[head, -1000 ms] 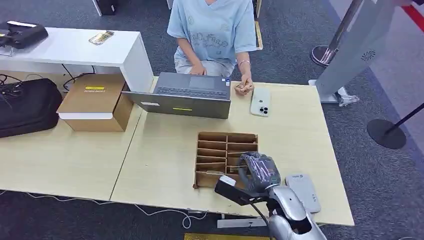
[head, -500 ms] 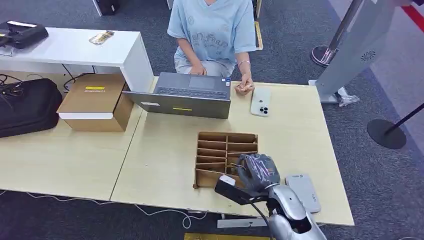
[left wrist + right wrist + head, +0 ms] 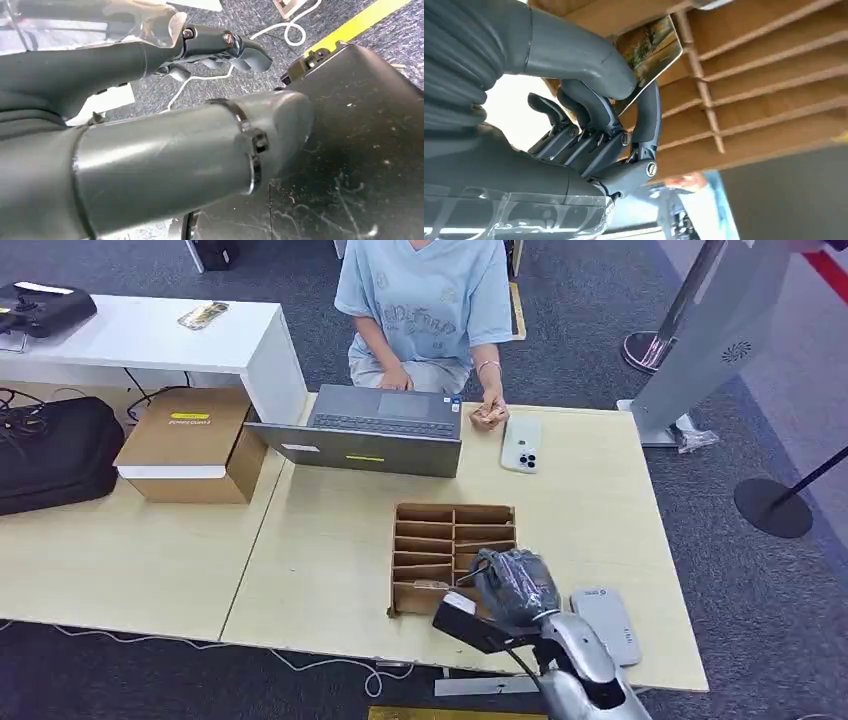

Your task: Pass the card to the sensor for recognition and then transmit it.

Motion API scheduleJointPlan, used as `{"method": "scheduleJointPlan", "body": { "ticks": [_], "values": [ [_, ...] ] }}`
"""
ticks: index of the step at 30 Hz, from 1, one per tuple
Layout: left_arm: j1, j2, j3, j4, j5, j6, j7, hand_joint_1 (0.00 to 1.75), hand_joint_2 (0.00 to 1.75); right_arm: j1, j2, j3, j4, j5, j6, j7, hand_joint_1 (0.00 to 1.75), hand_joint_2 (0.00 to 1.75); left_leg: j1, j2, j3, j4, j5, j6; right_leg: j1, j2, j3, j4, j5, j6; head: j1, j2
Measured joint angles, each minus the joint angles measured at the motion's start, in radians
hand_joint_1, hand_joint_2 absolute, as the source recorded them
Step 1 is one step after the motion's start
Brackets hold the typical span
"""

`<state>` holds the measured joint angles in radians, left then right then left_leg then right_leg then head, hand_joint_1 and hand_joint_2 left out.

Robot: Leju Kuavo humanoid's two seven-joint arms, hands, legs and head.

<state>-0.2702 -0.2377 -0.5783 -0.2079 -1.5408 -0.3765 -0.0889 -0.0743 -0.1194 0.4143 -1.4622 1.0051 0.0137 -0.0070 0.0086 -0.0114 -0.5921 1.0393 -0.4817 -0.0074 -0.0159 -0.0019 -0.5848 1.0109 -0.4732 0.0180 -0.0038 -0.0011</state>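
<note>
Silver right arm (image 3: 580, 665); dark grey fingers (image 3: 589, 107); ribbed cover.

One laptop (image 3: 375, 427), one phone, one card sensor, one cardboard organizer (image 3: 450, 540), one card (image 3: 651, 50) in the right hand.

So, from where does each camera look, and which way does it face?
Head view: high on the body, looking down at the table; right hand over the cardboard organizer.
Left wrist view: behind the left hand, facing carpet and cables.
Right wrist view: behind the right hand, which pinches a card at the organizer.
Head and right wrist views share the organizer.
</note>
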Motion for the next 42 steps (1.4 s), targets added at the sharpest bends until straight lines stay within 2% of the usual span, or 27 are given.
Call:
{"method": "scheduleJointPlan", "body": {
  "ticks": [3,19,30,36,42],
  "values": [
    [0.0,0.001,-0.013,0.0,0.0,0.0,-0.005,0.0,0.0,0.012,-0.001,-0.01,-0.02,-0.07,0.0,-0.053,1.75,1.75,0.0,0.0,0.0,0.0,0.0,0.0,0.0,0.0,0.0,0.0,0.0,0.0,0.0,0.0],
    [-0.001,0.001,-0.054,0.0,0.0,0.006,-0.019,0.0,0.0,0.051,-0.004,-0.054,-0.104,-0.234,-0.028,-0.15,1.75,1.75,0.0,0.0,0.0,0.0,0.0,0.0,0.0,0.0,0.0,0.0,0.0,0.0,0.0,0.0],
    [-0.007,0.005,-0.098,0.0,0.0,0.008,-0.044,0.0,0.0,0.064,-0.002,-0.089,-0.184,-0.422,-0.024,-0.31,1.75,1.75,0.0,0.0,0.0,0.0,0.0,0.0,0.0,0.0,0.0,0.0,0.0,0.0,0.0,0.0],
    [-0.015,0.005,-0.117,0.0,0.0,0.006,-0.062,0.0,0.0,0.002,0.0,-0.088,-0.188,-0.457,-0.023,-0.347,1.75,1.75,0.0,0.0,0.0,0.0,0.001,0.0,0.0,0.0,0.0,0.0,0.001,0.0,0.0,0.0],
    [-0.027,0.004,-0.138,0.0,0.0,0.0,-0.082,0.0,0.0,-0.132,0.009,-0.056,-0.171,-0.445,-0.042,-0.348,1.75,1.75,0.0,0.0,0.0,0.0,0.001,-0.001,0.0,0.0,0.0,0.001,0.001,0.0,0.0,0.0]
  ]
}}
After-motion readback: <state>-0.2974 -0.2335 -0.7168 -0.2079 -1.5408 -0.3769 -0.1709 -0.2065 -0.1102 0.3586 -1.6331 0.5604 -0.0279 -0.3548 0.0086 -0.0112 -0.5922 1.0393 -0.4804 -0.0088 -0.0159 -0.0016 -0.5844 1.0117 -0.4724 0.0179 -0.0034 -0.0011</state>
